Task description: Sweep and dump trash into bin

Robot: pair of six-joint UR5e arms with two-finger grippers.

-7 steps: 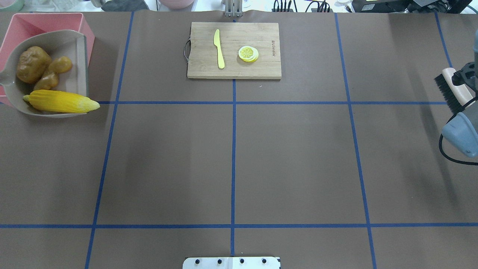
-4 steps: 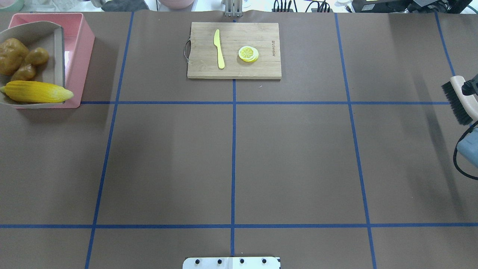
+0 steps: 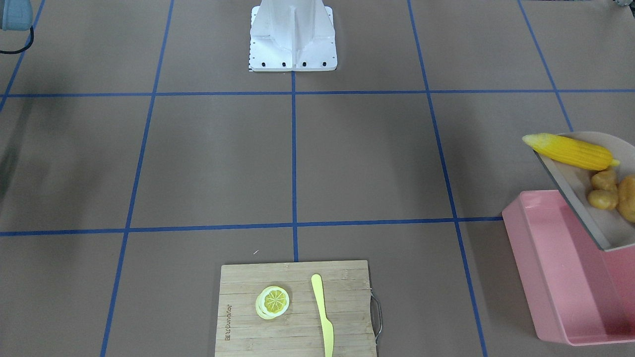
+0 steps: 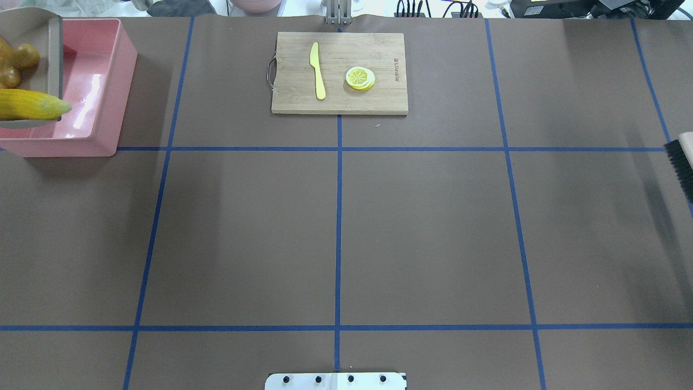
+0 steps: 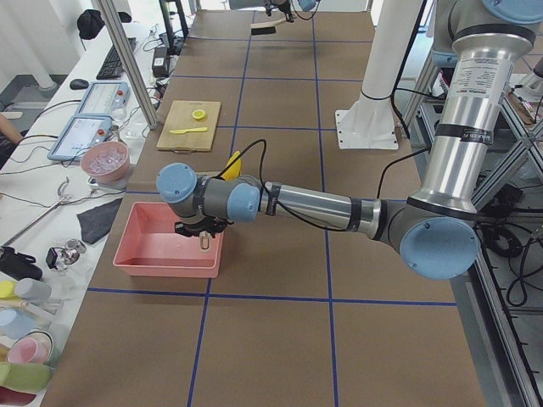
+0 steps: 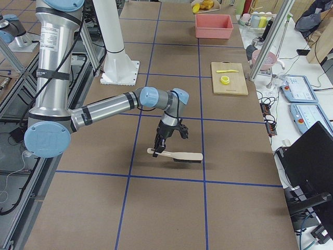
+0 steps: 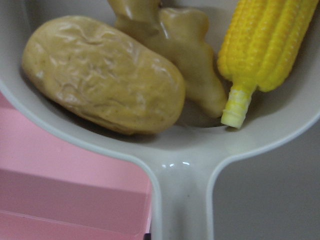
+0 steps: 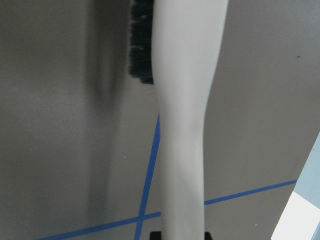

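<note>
**Loaded dustpan pulls to the frame's upper left, bin floor uncovered**

In the overhead view the dustpan [image 4: 54, 54] has slid from the middle of the bin [image 4: 103, 81] to the upper left corner of the frame, and most of it is now cut off by the edge. 0.5 s ago it hid nearly all of the pink floor; now that floor shows bare and glossy. All 3 pieces of trash are still in the pan. The corn cob [image 4: 30, 104] lies along its lower side with its tip poking past the open mouth over the pink floor, and the ginger root [image 7: 190, 75] and the potato [image 7: 102, 75] sit side by side against the back wall. Nothing lies in the bin yet, so I judge the dump to be about to begin: the mouth faces the bin, and the handle end has to rise.

The brush [image 4: 681, 168] has also moved off to the right edge, where only its bristles and tip show. Sweeping looks finished.

The left gripper [image 5: 204, 239] shows only in the side view, above the bin's near wall. The dustpan handle runs off the bottom of its wrist view, and its jaws are about 3 cm apart, closed on that handle. The right gripper [image 6: 158, 147] sits at the brush handle, and its jaws are closed on it, about 2.5 cm apart.
</note>
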